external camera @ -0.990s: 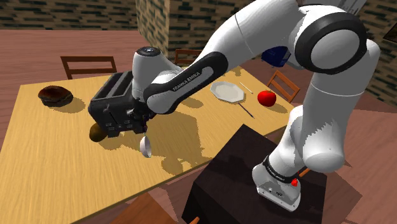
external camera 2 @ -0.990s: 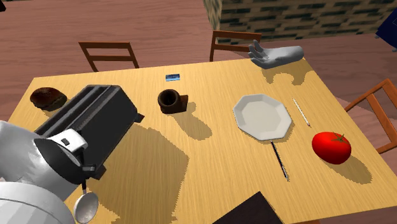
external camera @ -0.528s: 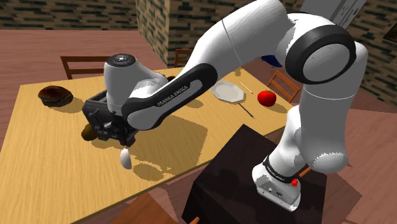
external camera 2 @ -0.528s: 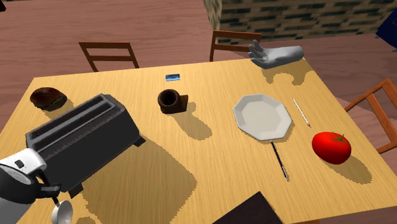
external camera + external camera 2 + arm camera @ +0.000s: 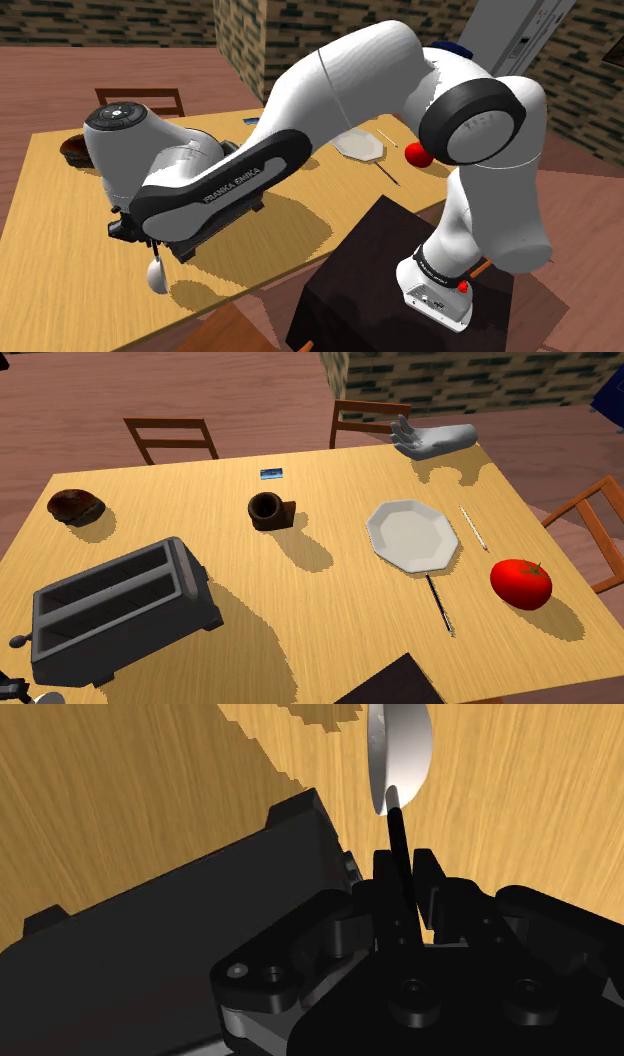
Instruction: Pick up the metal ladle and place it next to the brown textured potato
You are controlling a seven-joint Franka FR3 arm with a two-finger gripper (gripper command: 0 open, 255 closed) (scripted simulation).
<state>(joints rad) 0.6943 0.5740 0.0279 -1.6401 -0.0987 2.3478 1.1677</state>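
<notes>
Currently, shoulder view: light wood tabletop (image 5: pixel 60 260) on a reddish-brown floor, brick walls behind, a wooden chair (image 5: pixel 140 100) at the far side, dark stand (image 5: pixel 380 270) lower right. Forearm (image 5: pixel 215 185) reads "FRANKA EMIKA" in white. Pincer (image 5: pixel 150 243) sits low over the near left part of the tabletop. Ladle (image 5: pixel 155 276) hangs straight below it, pale end down, its shadow on the wood just to the view's right. White plate (image 5: pixel 358 145) and red tomato (image 5: pixel 414 156) are well apart from it, toward the right end.

Second exterior view: same tabletop (image 5: pixel 330 612) from above, three chairs around it, a strip of brick wall at top. Dark toaster (image 5: pixel 115 612) at bottom left, dark brown lump (image 5: pixel 75 505) beyond it near the left edge. Brown mug (image 5: pixel 268 510) mid-table, small blue card (image 5: pixel 271 474) behind it, print unreadable. On the right half: octagonal plate (image 5: pixel 412 535), tomato (image 5: pixel 520 583), thin pale stick (image 5: pixel 473 526), thin dark utensil (image 5: pixel 440 604). Grey hand-shaped model (image 5: pixel 432 438) at the far right corner.

Wrist view: pincer (image 5: pixel 405 869) narrow, fingers (image 5: pixel 425 869) clamped on the ladle's black handle (image 5: pixel 397 829). Shiny bowl (image 5: pixel 398 754) sticks out beyond the fingertips over bare wood. Toaster's black body (image 5: pixel 150 954) lies right beside the pincer.
</notes>
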